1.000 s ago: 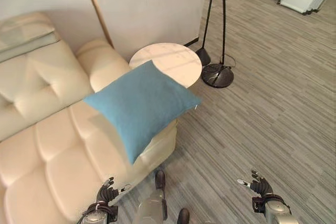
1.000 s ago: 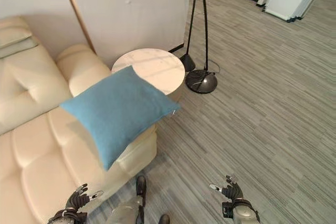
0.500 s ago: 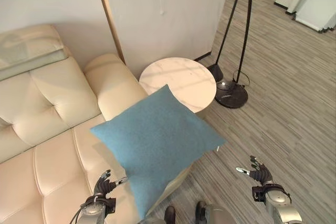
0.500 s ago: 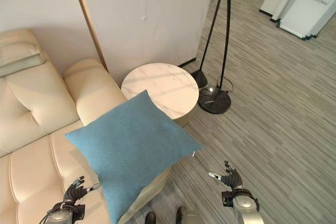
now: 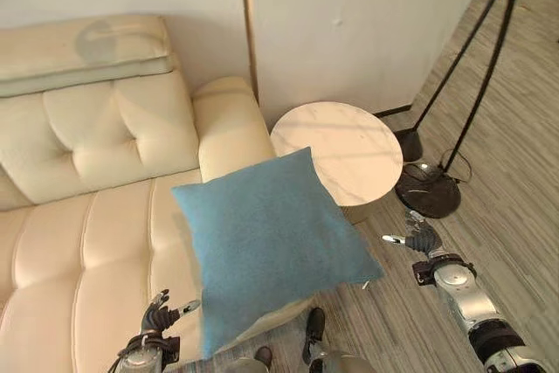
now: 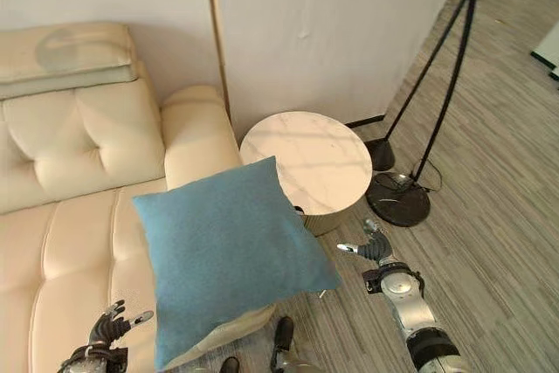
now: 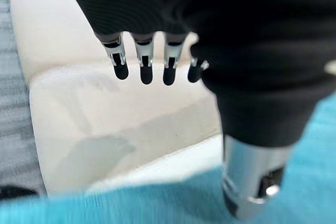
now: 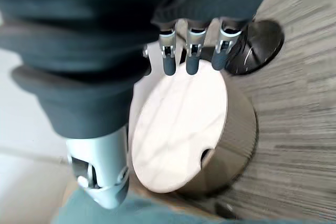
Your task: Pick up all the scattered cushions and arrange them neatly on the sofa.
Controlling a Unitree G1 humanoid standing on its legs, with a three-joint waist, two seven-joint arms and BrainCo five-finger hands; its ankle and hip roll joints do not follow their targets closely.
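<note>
both hands hang empty with fingers relaxed and spread: the left hand (image 5: 155, 319) low over the front of the seat, the right hand (image 5: 419, 240) out over the floor (image 5: 515, 242) beside the round desk (image 5: 338, 148). between them lies the blue cushion (image 5: 271, 242), tilted like a diamond on the near end of the cream sofa (image 5: 96, 216), its lower corner and right edge overhanging the seat front, its far corner reaching toward the armrest (image 5: 229, 124) and the desk's rim. as i judge it, the cushion is on the sofa but not yet neat, so the step in hand is to straighten it. to do that well, bring both hands in to opposite edges, take the cloth with curled fingers rather than pushing with one hand, lift a little so it does not drag or slip off the front, turn it square, and stand it against the tufted backrest (image 5: 113, 133). keep the right arm away from the desk. farther off stands a floor lamp (image 6: 398, 201) by the wall (image 5: 349, 24).
</note>
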